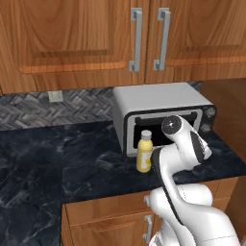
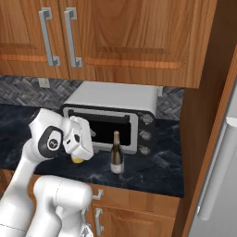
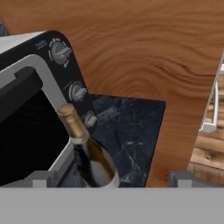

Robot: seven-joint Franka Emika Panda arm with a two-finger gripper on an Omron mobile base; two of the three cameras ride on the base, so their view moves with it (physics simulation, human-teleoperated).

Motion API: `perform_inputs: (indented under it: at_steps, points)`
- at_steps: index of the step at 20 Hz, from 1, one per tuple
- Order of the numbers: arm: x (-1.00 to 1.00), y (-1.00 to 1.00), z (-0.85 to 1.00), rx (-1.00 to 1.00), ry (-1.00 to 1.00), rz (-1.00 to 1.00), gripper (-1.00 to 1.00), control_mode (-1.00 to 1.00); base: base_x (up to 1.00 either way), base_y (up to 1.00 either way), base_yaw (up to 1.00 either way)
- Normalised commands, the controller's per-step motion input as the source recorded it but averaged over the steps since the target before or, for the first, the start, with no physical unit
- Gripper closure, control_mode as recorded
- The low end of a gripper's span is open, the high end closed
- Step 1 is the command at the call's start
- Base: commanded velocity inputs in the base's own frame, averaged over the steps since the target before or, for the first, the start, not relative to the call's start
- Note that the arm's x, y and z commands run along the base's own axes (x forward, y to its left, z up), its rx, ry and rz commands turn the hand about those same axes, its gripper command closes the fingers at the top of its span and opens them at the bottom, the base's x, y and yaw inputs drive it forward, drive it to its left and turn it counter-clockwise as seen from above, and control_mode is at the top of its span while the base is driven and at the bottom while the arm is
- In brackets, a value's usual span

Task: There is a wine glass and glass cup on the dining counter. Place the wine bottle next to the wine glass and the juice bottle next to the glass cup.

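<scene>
One wine bottle (image 2: pixel 116 155): tall, dark glass, slim gold-foil neck, pale label low on the body. It stands upright on the black marbled worktop (image 2: pixel 152 171), near the front edge and just in front of the toaster oven's (image 2: pixel 113 115) door, below its column of three knobs. In the hand view the same bottle (image 3: pixel 89 155) leans across the frame because the camera is rolled; it sits between the two finger tips (image 3: pixel 39 179), which are spread wide and hold nothing.

One juice bottle (image 1: pixel 144 153): short, yellow liquid, white screw cap, pale label. It stands upright on the worktop directly before the oven door, partly behind the arm; in the right base view only a yellow sliver (image 2: pixel 77 160) shows under the hand.

One silver toaster oven with a dark glass door rests against the herringbone backsplash (image 1: pixel 43 108), beside the wooden side panel at the worktop's right end. Two wall sockets are set in the backsplash. Above hang wooden cabinets with two vertical metal handles (image 1: pixel 136 41).
</scene>
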Motion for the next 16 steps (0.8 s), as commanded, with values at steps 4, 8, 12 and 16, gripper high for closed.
perform_inputs:
  at_steps: [4,8,12,16]
  points:
    - [0.10,-0.01,-0.16,-0.05,-0.07,0.00,-1.00,-1.00,0.00,0.00,0.00]
    - [0.02,0.00,-0.12,-0.04,-0.02,0.00,-1.00,-1.00,0.00,0.00,0.00]
    - [0.04,0.00,-0.06,-0.05,0.00,-0.01,-1.00,-1.00,0.00,0.00,0.00]
    - [0.00,-0.03,-0.06,-0.02,0.00,0.00,-1.00,-1.00,0.00,0.00,0.00]
